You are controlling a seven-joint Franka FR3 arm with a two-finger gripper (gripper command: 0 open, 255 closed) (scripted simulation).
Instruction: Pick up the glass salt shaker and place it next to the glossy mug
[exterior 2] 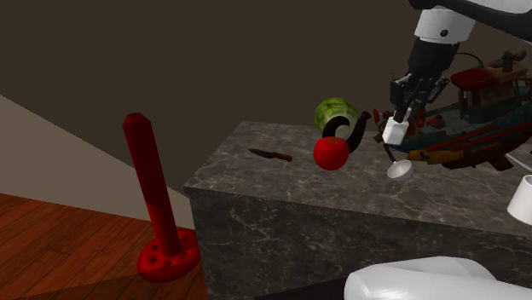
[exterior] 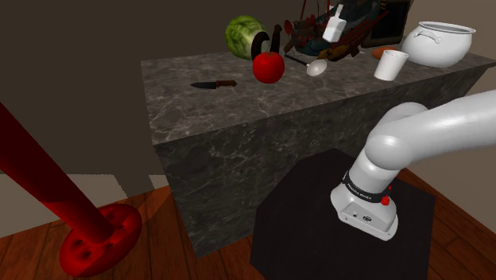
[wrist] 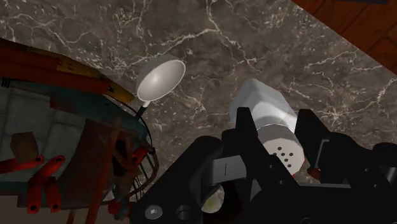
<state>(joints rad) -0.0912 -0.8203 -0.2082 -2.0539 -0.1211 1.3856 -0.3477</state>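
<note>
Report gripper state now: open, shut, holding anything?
Gripper: shut on the white salt shaker, held above the dark marbled counter.

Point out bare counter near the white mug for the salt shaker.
Bare counter runs along the shoulder view's near edge, from the knife to the white mug. Crowded behind: green cabbage, red round object, model boat, ladle; a white pot flanks the mug. Gripper grips the salt shaker.

white mug (exterior 2: 522, 199) cut by the second exterior view's right edge.
</note>
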